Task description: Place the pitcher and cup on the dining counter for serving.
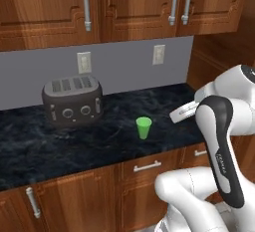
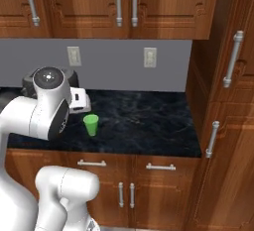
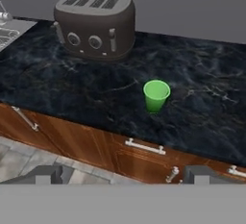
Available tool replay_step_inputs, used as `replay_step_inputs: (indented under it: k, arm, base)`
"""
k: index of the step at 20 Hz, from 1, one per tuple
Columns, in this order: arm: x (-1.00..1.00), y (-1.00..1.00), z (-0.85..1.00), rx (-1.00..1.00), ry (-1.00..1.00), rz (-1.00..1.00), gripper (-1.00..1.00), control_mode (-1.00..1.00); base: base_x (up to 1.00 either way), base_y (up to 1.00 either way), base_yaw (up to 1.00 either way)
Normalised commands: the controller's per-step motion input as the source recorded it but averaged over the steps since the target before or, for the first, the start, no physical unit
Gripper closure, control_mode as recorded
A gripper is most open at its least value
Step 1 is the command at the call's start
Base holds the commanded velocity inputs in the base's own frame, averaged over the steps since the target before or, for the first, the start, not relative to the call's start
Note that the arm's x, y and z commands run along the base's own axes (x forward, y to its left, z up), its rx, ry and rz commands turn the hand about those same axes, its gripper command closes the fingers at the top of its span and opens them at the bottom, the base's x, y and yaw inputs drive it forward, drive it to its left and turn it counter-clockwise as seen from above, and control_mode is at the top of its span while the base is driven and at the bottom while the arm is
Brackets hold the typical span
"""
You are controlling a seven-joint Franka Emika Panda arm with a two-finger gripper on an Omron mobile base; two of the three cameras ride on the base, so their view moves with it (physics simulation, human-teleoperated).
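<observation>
The cup (image 1: 144,127) (image 2: 91,124) (image 3: 156,94) is a small bright green tumbler. It stands upright on a black marbled worktop (image 1: 99,146), a little back from its front edge and to the right of a toaster. My gripper (image 3: 124,174) hovers in front of the worktop and above it, looking down at the cup from some distance. Its dark fingertips (image 3: 48,174) stand wide apart with nothing between them, so it is open. The white hand (image 1: 182,112) (image 2: 79,100) pokes out from behind the arm. The pitcher and the dining counter are out of view.
A dark four-slot toaster (image 1: 72,101) (image 3: 94,23) stands at the back left of the worktop. A sink edge (image 3: 7,31) lies further left. Upper cabinets (image 1: 124,7) hang overhead, and a tall wood cabinet (image 2: 223,126) closes off the right end.
</observation>
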Motion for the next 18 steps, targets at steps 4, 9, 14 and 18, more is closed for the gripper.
replay_step_inputs:
  k: [4, 9, 14, 18]
  arm:
    - [0.0, 0.0, 0.0, 0.0, 0.0, 0.0, -1.0, 1.0]
    - [0.0, 0.0, 0.0, 0.0, 0.0, 0.0, -1.0, 1.0]
    - [0.0, 0.0, 0.0, 0.0, 0.0, 0.0, -1.0, 1.0]
    - [0.2, 0.03, -0.01, -0.04, 0.2, 0.0, -1.0, -1.0]
  base:
    - [0.39, 0.04, -0.05]
    - [0.48, 0.03, -0.01]
    - [0.59, 0.06, -0.01]
    - [0.23, 0.02, 0.0]
